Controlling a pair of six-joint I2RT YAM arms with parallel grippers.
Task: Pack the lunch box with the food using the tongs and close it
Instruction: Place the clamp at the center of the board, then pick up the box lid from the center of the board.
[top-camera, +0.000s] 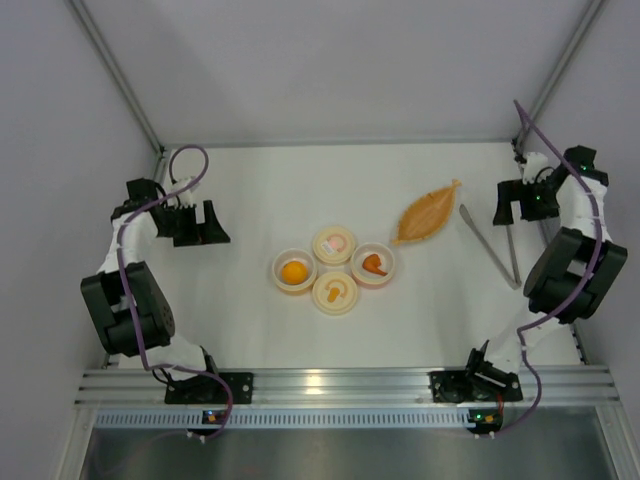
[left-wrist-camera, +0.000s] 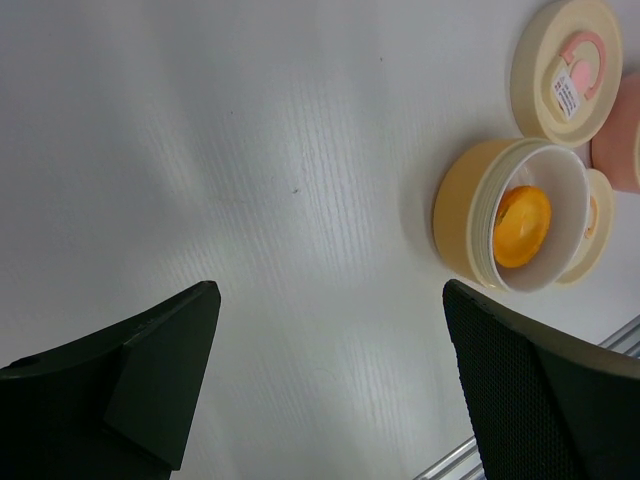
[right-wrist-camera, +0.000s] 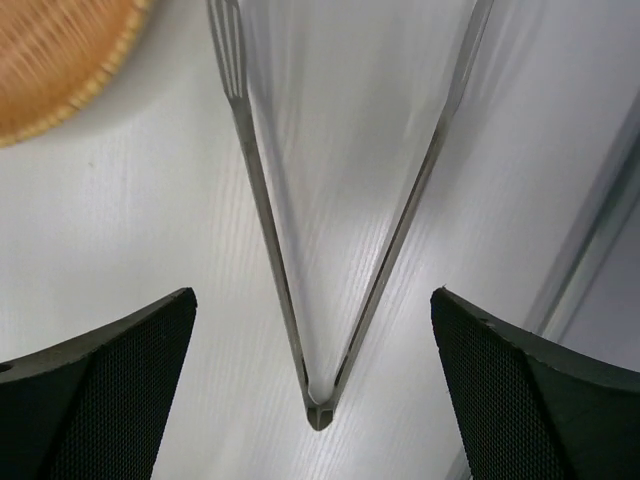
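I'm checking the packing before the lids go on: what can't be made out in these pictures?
Left wrist view: the pink tub is cut off by the right edge, contents unseen; the orange-marked lid is mostly hidden behind the yellow tub.
Right wrist view: the tongs run off the top edge, ends unseen; the leaf dish is cropped at the corner.
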